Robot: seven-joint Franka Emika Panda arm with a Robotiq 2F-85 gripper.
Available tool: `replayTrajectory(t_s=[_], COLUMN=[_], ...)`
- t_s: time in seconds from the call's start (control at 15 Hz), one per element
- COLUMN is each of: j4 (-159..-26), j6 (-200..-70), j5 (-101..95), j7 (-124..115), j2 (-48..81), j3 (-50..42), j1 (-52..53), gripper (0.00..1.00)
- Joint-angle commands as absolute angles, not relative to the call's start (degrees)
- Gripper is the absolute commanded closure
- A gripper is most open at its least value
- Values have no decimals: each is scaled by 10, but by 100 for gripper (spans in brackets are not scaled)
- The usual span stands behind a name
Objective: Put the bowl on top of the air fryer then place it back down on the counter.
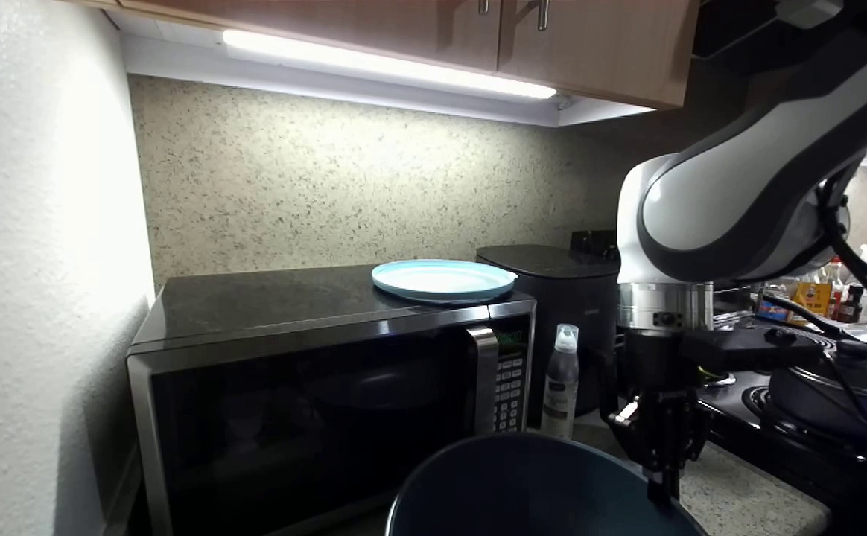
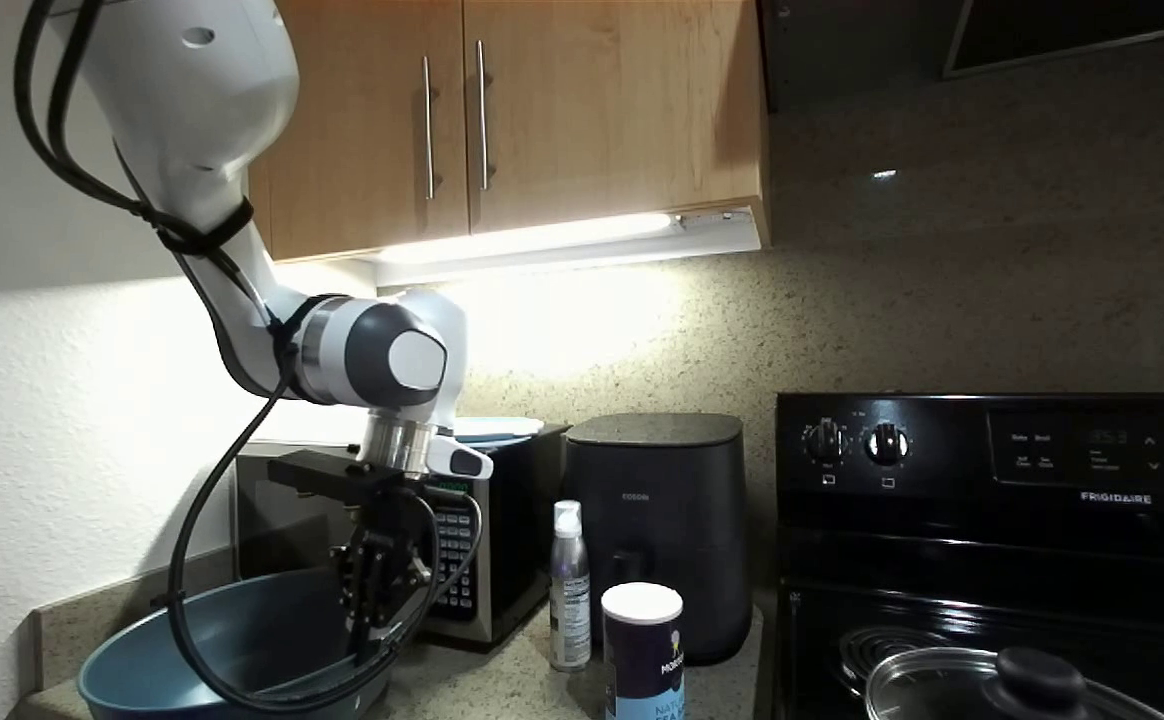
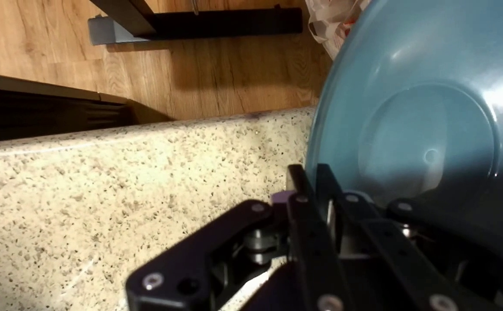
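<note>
The large teal-blue bowl [image 1: 530, 487] is in front of the microwave; it also shows at the lower left of an exterior view [image 2: 132, 665] and fills the right of the wrist view [image 3: 428, 116]. My gripper [image 3: 310, 170] is shut on its rim, one finger inside and one outside. The gripper points down in both exterior views [image 1: 663, 487] [image 2: 367, 635]. The black air fryer [image 2: 657, 520] stands at the back beside the microwave, its flat top bare [image 1: 534, 260]. The speckled counter [image 3: 148, 190] lies beside the bowl. The bowl's underside is hidden, so I cannot tell whether it touches the counter.
The microwave [image 1: 307, 402] carries a pale-blue plate [image 1: 445, 279]. A spray can [image 2: 570, 600] and a salt canister [image 2: 642, 650] stand before the air fryer. The stove [image 2: 942, 510] with a lidded pot [image 1: 836, 394] is beside it. Cabinets [image 2: 612, 110] hang above.
</note>
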State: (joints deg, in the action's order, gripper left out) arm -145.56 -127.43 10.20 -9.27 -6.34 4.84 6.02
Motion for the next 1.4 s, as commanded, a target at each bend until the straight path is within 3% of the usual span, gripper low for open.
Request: replayTrajectory(t_s=[0.0,0.47,0.53,1.13,1.2,1.33], j4=[-1484,-1527,-1505,-1518,-1518,-1513], j6=[-1288,-1254,-1267,-1258,-1258,-1254], j5=[144,144,139,139,139,132], j7=[-89,-94,-93,-93,-92,-95], j2=[-116,-230,-184,-219,-219,-208], j3=[40,34,38,36,36,40], j1=[53,51,52,51,51,51], gripper=[93,91,91,90,65,58])
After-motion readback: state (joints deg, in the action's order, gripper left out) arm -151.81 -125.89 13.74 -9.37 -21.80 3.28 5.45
